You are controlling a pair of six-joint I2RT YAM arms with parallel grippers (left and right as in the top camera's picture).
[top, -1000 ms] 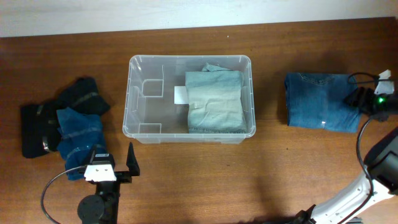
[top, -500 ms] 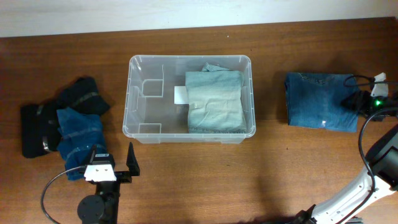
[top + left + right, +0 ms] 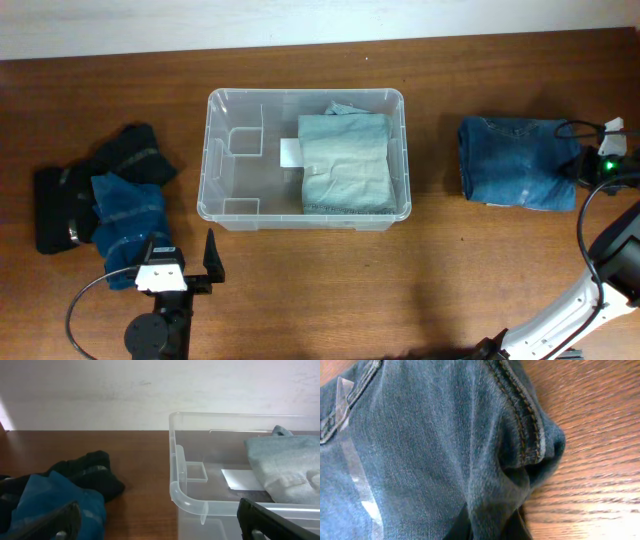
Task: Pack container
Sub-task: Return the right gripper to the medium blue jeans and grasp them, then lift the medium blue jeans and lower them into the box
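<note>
The container (image 3: 206,150), a clear plastic tub, stands mid-table with a folded pale-blue garment (image 3: 345,160) filling its right half. To its right lies a folded pair of dark blue jeans (image 3: 515,162). My right gripper (image 3: 584,166) is at the jeans' right edge. In the right wrist view it (image 3: 489,522) is shut on a pinched fold of the jeans (image 3: 435,445). My left gripper (image 3: 185,262) hangs open near the front left with nothing in it. In the left wrist view it (image 3: 160,527) faces the container's near corner (image 3: 176,491).
A heap of dark clothes lies at the left: a black garment (image 3: 125,155) and a blue one (image 3: 128,212), also the blue one (image 3: 47,502) in the left wrist view. A white label (image 3: 290,152) shows on the tub's base. Bare wood lies in front of the tub.
My right gripper has closed onto the right edge of the dark blue jeans, bunching the cloth. The left arm has not moved.
</note>
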